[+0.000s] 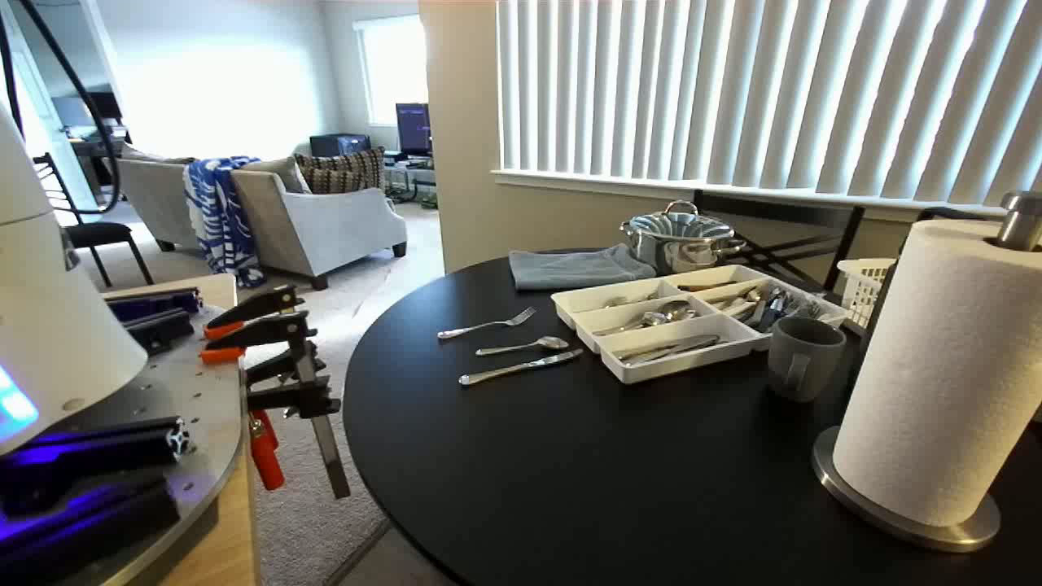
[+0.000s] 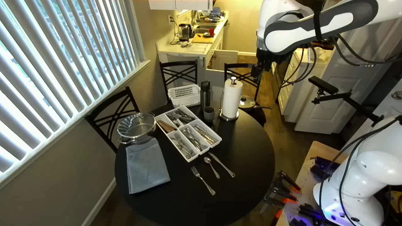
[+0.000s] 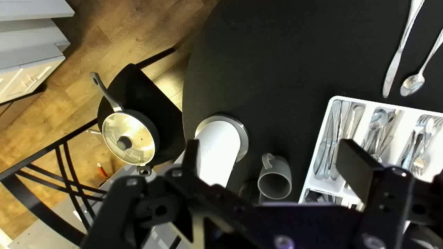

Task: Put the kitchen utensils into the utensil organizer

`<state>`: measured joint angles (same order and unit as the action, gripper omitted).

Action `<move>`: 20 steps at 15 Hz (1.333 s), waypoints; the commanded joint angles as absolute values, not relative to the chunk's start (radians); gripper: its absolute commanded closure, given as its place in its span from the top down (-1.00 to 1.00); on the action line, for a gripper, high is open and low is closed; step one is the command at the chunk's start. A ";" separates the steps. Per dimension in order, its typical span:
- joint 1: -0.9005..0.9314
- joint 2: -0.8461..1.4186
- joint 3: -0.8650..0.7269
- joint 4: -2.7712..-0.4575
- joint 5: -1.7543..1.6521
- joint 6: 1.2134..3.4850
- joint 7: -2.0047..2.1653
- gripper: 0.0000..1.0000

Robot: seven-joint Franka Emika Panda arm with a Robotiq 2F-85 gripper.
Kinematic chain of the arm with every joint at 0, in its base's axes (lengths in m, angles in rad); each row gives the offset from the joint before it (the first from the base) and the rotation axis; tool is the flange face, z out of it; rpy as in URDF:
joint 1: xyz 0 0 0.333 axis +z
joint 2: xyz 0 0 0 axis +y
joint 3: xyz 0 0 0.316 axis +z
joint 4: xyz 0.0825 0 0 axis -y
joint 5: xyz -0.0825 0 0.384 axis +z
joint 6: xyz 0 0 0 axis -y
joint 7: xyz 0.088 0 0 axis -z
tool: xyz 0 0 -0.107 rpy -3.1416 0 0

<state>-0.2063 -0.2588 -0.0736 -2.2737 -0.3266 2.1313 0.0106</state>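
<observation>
A shiny pot (image 2: 137, 126) is parked at the left edge of the round table (image 2: 248, 150) in an exterior view, with a folded grey cloth (image 2: 147, 168) laid flat just beside it along that same edge. A white basket (image 2: 185, 101) can be spotted by the far edge. Then the white organizer (image 2: 204, 150) is set in from the far edge, pretty well stocked, with cutlery (image 2: 204, 134) piled in several of its compartments. Between it and the near edge, roughly mid-table, a fork (image 2: 204, 182), then a spoon (image 2: 212, 168), then a knife (image 2: 221, 164) are laid out loose, each set apart from the next, business ends pointed toward the organizer. A paper towel roll (image 2: 231, 98) is stood upright by the far right edge. Furthest over, the gripper (image 3: 270, 152) is held up high, and in the wrist view its jaws are spread wide with nothing gripped.
</observation>
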 commanded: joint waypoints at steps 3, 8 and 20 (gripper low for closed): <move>-0.190 -0.259 -0.089 -2.272 -0.331 2.128 0.013 1.00; -0.164 -0.223 -0.068 -2.256 -0.322 2.163 0.021 1.00; 0.079 0.286 0.123 -2.127 0.163 2.686 -0.034 1.00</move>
